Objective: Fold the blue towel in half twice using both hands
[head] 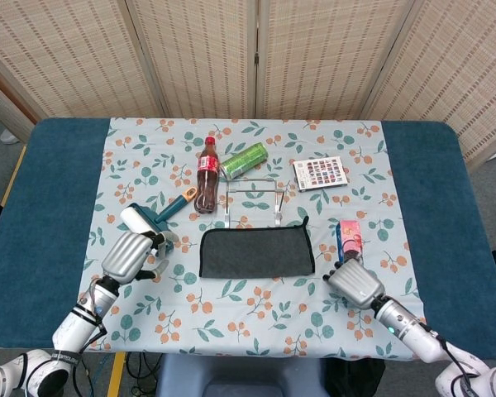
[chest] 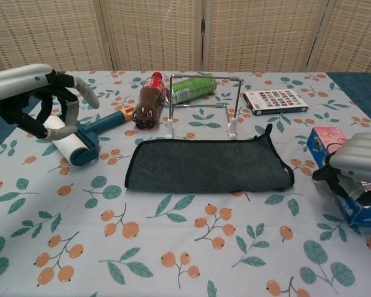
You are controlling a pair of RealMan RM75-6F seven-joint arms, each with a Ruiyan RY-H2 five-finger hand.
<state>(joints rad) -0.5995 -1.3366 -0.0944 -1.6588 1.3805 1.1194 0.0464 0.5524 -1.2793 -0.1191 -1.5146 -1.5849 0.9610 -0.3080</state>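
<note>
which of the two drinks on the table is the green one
The green can, lying on its side behind the wire rack. The other drink, the cola bottle to its left, is dark with a red cap and label.

A: The floral tablecloth (chest: 173,247) in front of the dark folded towel (chest: 207,166) is bare, so a hand could pass there.

B: Behind the towel, a wire rack (chest: 204,105) stands just beside its far edge, with a cola bottle (chest: 148,102) and green can (chest: 188,88) beyond.

A: A white lint roller (chest: 71,142) lies to the left; a blue-and-pink carton (chest: 343,179) flanks the right end.
</note>
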